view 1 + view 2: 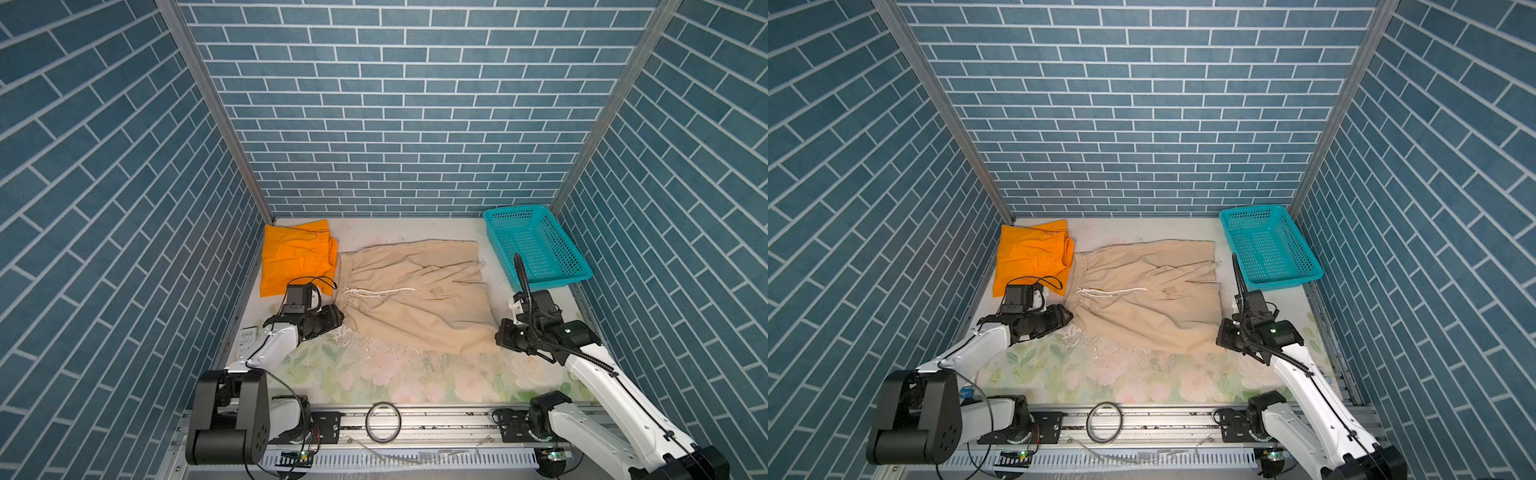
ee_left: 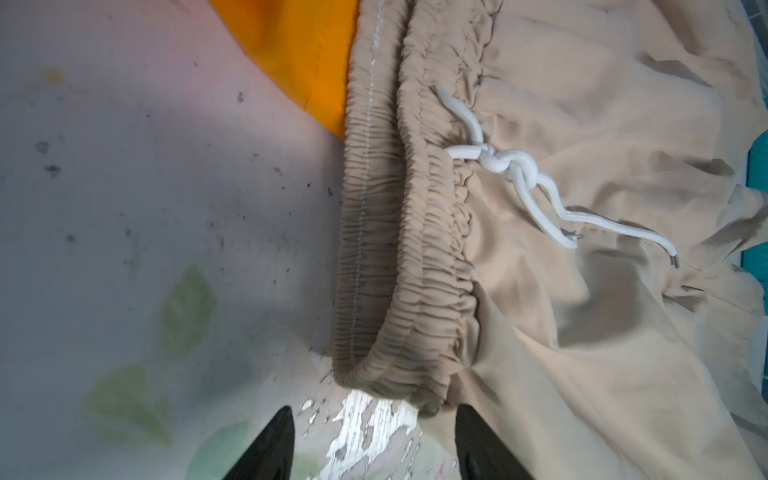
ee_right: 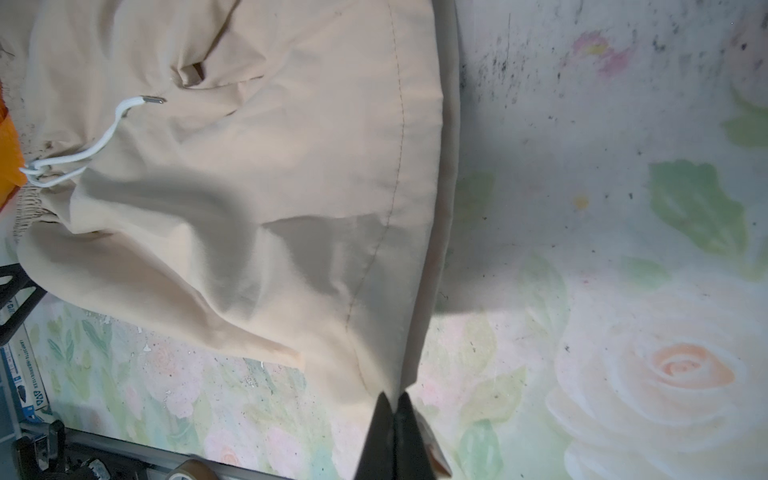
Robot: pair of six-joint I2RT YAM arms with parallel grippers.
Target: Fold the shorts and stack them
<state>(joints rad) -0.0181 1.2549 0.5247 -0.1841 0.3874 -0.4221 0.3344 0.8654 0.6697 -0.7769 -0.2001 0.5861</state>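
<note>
Beige shorts (image 1: 415,299) lie spread flat on the table (image 1: 374,374), waistband touching the folded orange shorts (image 1: 295,257) at the far left. Left claw (image 2: 374,411) stands open at the waistband's near corner, gripping nothing. Right claw (image 3: 392,399) is pinched closed on the hem corner.

The left arm (image 1: 270,340) is leaning low and forward, and the left gripper (image 2: 372,409) is holding its jaws spread apart. The right arm (image 1: 590,365) is angling inward, and the right gripper (image 3: 392,401) is pressing its fingertips together.
</note>
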